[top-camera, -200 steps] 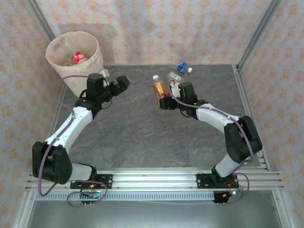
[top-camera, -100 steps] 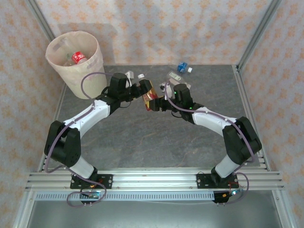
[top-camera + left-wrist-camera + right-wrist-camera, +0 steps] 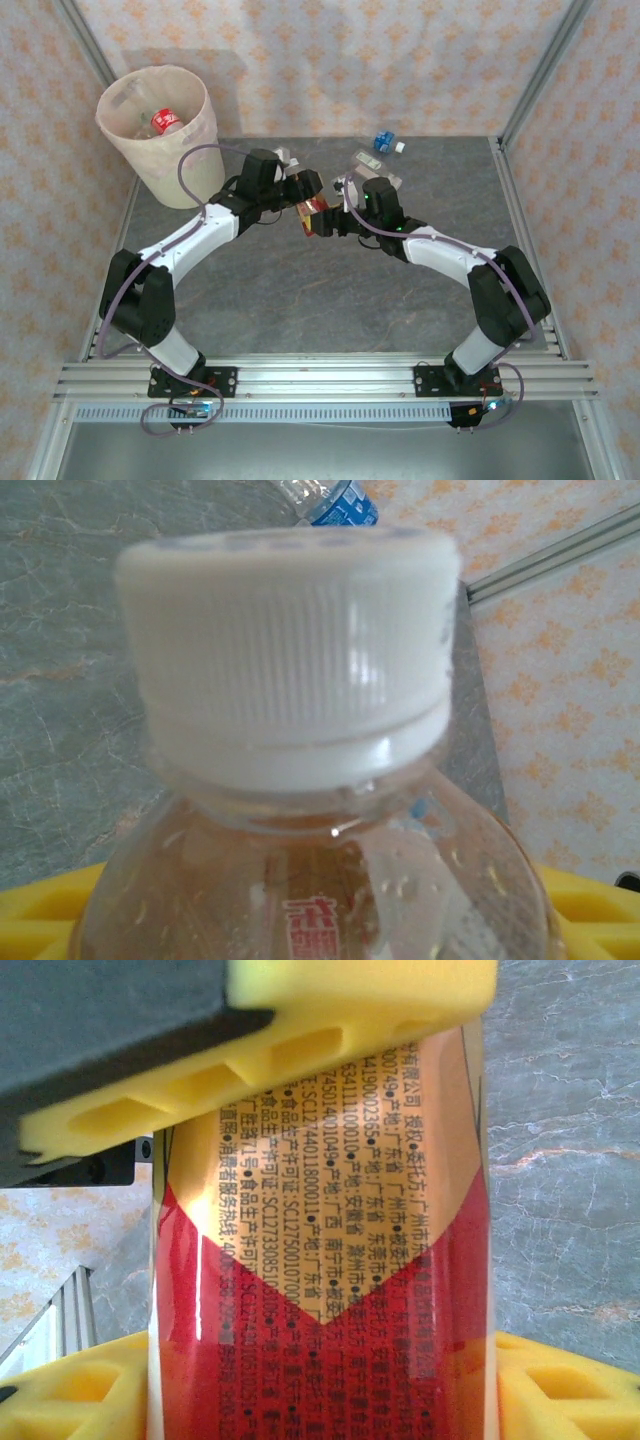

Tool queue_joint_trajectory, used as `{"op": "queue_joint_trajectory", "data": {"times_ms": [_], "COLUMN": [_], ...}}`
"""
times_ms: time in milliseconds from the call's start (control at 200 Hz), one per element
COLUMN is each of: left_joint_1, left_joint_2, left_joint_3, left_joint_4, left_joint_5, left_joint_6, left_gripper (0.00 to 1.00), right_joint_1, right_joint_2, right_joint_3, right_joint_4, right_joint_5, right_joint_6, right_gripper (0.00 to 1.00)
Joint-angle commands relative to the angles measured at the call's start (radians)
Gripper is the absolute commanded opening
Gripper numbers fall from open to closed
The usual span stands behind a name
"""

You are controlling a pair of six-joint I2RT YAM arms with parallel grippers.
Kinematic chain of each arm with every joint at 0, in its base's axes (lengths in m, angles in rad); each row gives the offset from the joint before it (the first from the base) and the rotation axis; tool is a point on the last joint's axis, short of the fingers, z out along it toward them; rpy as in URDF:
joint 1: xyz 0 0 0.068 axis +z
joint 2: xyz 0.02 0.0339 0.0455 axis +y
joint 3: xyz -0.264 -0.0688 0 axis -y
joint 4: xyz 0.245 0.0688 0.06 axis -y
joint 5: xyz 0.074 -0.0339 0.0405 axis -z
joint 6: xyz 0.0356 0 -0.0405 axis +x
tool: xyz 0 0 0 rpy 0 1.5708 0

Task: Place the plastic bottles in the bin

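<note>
The red-labelled bottle (image 3: 314,214) hangs over the middle of the tabletop (image 3: 300,300), right of the bin (image 3: 160,125). It's likely light, thin-walled and slick, so hold it at the stiffer shoulder. Your right gripper (image 3: 320,1390) clamps the label, and your left gripper (image 3: 315,920) straddles the neck, whether gripping I cannot tell

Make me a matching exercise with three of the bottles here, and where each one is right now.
Things:
1. white-capped bottle
2. red-capped bottle
3. blue-labelled bottle

Places:
A. inside the bin
B. lying on the table near its far edge
C. gripped by the right gripper, off the table

Pairs: 1-C, 2-A, 3-B
</note>
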Motion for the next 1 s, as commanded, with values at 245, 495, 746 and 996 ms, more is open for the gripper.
{"op": "queue_joint_trajectory", "data": {"times_ms": [245, 495, 746, 996], "left_joint_1": [0.018, 0.167, 0.383, 0.529], "left_joint_2": [-0.036, -0.187, -0.242, -0.048], "left_joint_3": [0.053, 0.120, 0.366, 0.676], "left_joint_4": [-0.066, -0.196, -0.319, -0.389], "left_joint_5": [-0.062, -0.183, -0.326, -0.329], "left_joint_6": [0.037, 0.134, 0.272, 0.354], "left_gripper": [0.59, 0.57, 0.58, 0.57], "right_joint_1": [0.004, 0.004, 0.004, 0.004], "right_joint_2": [-0.108, -0.279, -0.343, -0.348], "right_joint_3": [0.016, -0.068, -0.149, -0.166], "right_joint_4": [-0.029, 0.005, 0.101, 0.112], "right_joint_5": [0.026, 0.294, 0.529, 0.562], "right_joint_6": [-0.075, -0.125, -0.109, -0.104], "right_gripper": [0.89, 0.99, 0.99, 0.99]}}
